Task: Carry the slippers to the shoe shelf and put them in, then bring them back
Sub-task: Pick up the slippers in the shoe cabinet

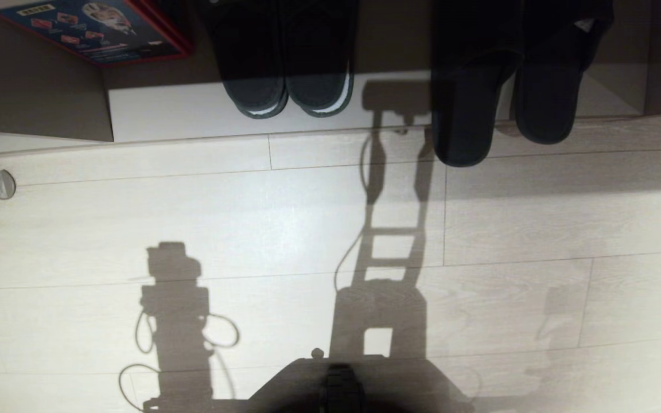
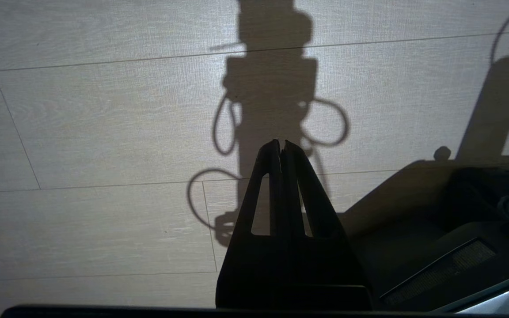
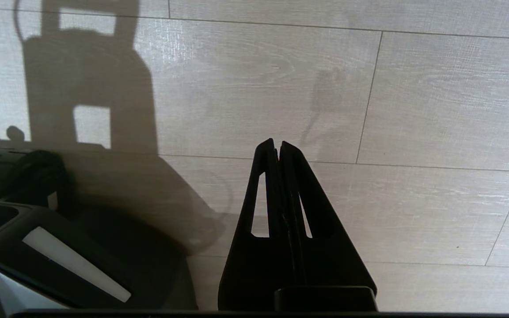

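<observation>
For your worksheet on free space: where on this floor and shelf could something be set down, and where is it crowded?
Free: the wide pale floor between the shoe shelf and the robot's base, and the shelf's base board left of the striped slippers. Crowded: the shelf front on the right, where the plain slippers overhang onto the floor beside the striped pair.

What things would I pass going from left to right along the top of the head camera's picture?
Colourful box → striped-sole slippers → the slippers, plain and dark, heels out on the floor.
</observation>
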